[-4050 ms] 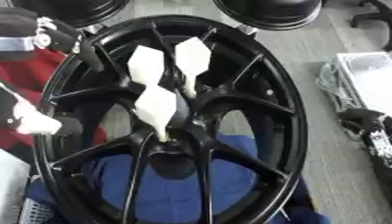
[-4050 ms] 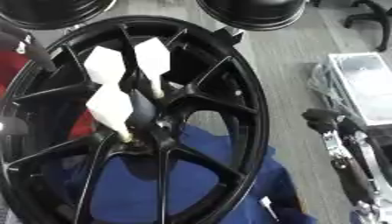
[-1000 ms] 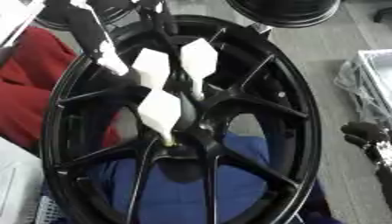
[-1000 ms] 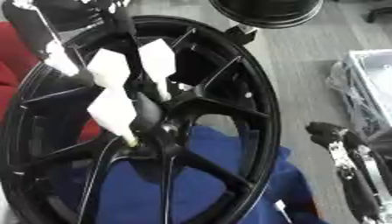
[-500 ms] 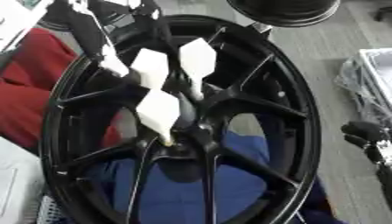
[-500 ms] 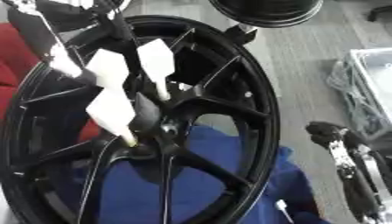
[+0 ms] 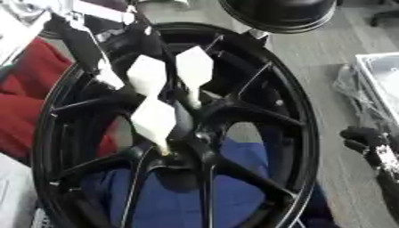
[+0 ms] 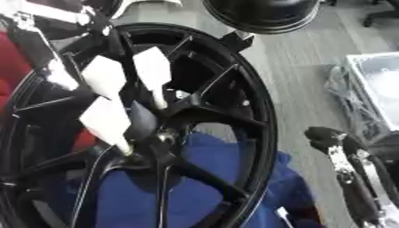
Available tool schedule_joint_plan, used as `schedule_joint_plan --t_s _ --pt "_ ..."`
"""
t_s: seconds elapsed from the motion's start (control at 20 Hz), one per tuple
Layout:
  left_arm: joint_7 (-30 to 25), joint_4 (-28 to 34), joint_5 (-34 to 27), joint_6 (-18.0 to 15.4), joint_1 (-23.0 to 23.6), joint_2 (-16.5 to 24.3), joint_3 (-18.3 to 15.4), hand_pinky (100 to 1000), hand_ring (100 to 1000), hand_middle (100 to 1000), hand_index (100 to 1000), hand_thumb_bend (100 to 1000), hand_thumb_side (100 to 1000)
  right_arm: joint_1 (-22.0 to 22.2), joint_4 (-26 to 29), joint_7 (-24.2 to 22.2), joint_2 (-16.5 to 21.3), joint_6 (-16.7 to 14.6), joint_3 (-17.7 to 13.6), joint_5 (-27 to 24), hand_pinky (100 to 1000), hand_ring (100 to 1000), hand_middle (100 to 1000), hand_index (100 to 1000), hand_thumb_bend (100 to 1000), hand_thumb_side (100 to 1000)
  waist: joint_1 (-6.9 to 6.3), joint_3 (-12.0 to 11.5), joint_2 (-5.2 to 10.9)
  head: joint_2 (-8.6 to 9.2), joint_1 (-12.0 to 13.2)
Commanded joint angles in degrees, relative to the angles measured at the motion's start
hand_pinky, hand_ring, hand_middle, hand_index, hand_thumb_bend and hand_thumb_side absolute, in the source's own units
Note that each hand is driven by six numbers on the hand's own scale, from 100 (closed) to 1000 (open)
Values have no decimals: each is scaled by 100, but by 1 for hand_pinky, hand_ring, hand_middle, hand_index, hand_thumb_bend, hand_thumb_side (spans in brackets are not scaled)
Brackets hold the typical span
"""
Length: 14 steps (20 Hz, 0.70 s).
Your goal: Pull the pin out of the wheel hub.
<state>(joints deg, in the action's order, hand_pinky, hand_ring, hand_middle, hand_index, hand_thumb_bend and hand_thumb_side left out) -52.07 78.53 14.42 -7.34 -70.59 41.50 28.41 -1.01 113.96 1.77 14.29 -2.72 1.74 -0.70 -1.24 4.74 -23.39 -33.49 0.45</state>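
A black spoked wheel hub (image 7: 292,133) lies flat on a blue cloth (image 7: 175,200). Three white pins with thick, block-shaped heads stand near its centre: one at upper left (image 7: 146,75), one at upper right (image 7: 194,67), one lower (image 7: 154,119). My left hand (image 7: 87,46) comes in from the upper left, open. Its white-tipped finger (image 7: 109,80) sits just left of the upper left pin's head, and darker fingers (image 8: 118,42) lie behind the heads. No pin is gripped. Beside the wheel at the right edge, my right hand (image 8: 343,149) rests open.
A second black wheel (image 7: 282,14) lies beyond the top rim. Red fabric (image 7: 23,93) is at the left. A white tray (image 7: 382,84) and bagged items sit on the grey floor at the right.
Since four seconds ago my left hand has gone from the wheel's left rim up to the pins. In the last second it only sank slightly. The pins stand as before.
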Motion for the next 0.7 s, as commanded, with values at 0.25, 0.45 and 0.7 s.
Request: schedule_joint_plan --t_s 0.25,0.45,0.7 --pt "10 187 -310 -160 -184 61 -45 805 811 779 854 567 318 -22 63 -14 8 54 -22 -34 865 833 694 748 100 805 -1 -9 99 132 -22" --pt "10 214 -369 -174 -220 33 -29 802 808 769 842 531 265 -25 63 -27 4 73 -14 -47 866 833 694 748 100 807 -8 -1 109 142 -11" --pt "10 218 -512 -186 -220 9 15 794 800 749 819 459 176 -23 63 -32 -9 92 -9 -54 866 832 693 748 100 809 -16 21 111 147 -12"
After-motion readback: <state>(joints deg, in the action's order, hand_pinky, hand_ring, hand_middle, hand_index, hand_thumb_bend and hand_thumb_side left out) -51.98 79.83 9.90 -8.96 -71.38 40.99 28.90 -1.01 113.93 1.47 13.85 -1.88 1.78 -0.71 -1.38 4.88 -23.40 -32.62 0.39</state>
